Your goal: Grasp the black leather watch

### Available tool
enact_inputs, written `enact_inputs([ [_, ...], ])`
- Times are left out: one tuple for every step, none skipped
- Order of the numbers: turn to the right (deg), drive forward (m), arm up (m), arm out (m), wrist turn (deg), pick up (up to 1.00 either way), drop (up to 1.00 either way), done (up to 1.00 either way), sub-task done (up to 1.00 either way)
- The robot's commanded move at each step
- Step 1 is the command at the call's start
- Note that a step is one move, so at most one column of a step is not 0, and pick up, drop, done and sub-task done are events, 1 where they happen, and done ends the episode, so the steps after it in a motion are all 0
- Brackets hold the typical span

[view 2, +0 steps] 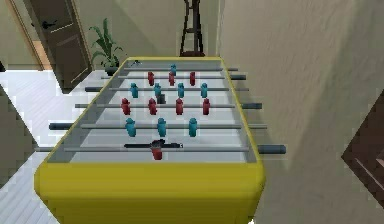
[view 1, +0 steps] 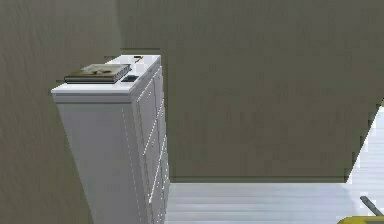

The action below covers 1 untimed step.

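A tall white dresser (view 1: 120, 150) with several drawers stands against the wall at the forward view's left. On its top lies a flat, book-like object (view 1: 97, 73) with a pale cover. Beside it, toward the dresser's right edge, sits a small dark item (view 1: 131, 77), too small to name. Another small orange and dark thing (view 1: 136, 60) rests farther back on the top.
A yellow foosball table (view 2: 150, 190) with red and blue players spans the arm side view; its corner (view 1: 364, 216) shows at the forward view's bottom right. Beyond it stand a potted plant (view 2: 104, 45), a dark wooden door (view 2: 58, 35) and a tall wooden stand (view 2: 193, 25). Pale floor lies right of the dresser.
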Motion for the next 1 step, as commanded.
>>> enact_inputs([
  [0.0,0.0,0.5,0.0,0.0,0.0,0.0,0.0,0.0],
])
